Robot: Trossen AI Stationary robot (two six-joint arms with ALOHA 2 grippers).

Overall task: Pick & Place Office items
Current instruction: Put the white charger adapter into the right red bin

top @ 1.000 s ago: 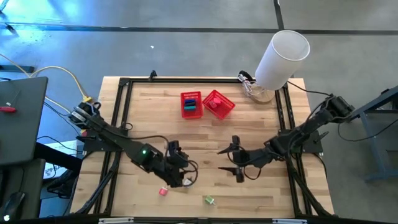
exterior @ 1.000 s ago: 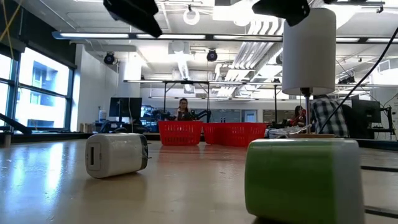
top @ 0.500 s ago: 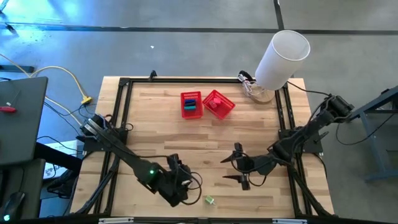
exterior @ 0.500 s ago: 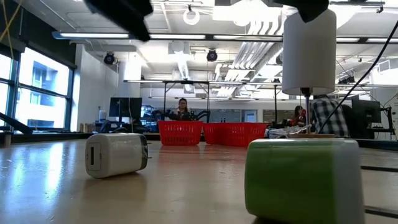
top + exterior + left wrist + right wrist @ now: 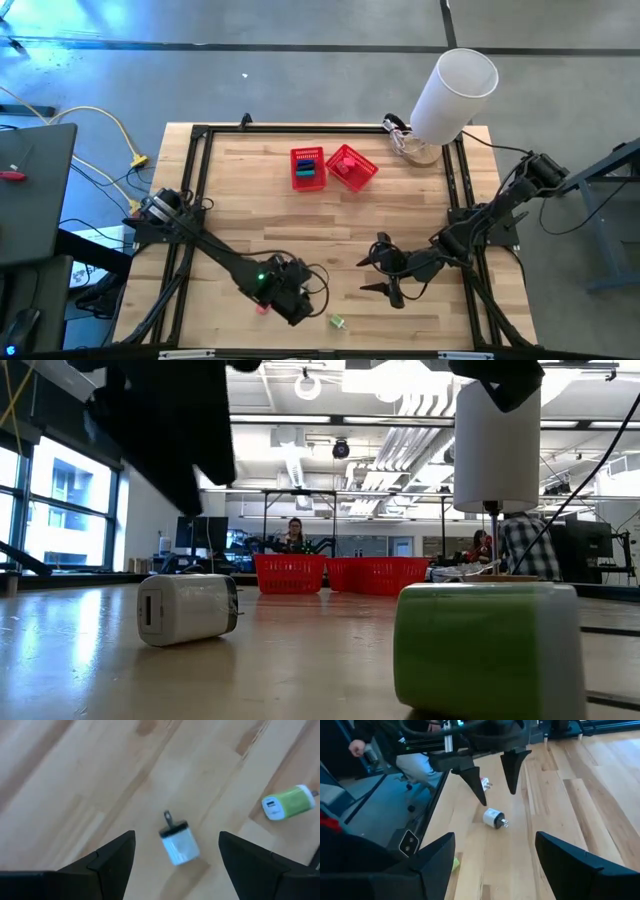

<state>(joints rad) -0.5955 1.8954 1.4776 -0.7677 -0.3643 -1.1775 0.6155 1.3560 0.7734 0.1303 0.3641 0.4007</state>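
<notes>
Two grippers are over the near part of the table, and you hold nothing in either. Your left gripper (image 5: 297,303) hangs just above the whitish charger (image 5: 177,843), fingers spread wide; in the left wrist view the charger lies on the wood between the two fingertips, touching neither. In the high view the arm hides the charger. The green charger (image 5: 337,322) lies on its side just beside the whitish charger, toward the table's near edge. A small red-pink item (image 5: 263,308) lies on the other side of your left gripper, close to it. Your right gripper (image 5: 385,275) waits nearby, well apart from the whitish charger, its fingers also spread and empty. The two red baskets (image 5: 308,168) stand far from the whitish charger, at the far side of the table, with dark and teal items inside the left one.
</notes>
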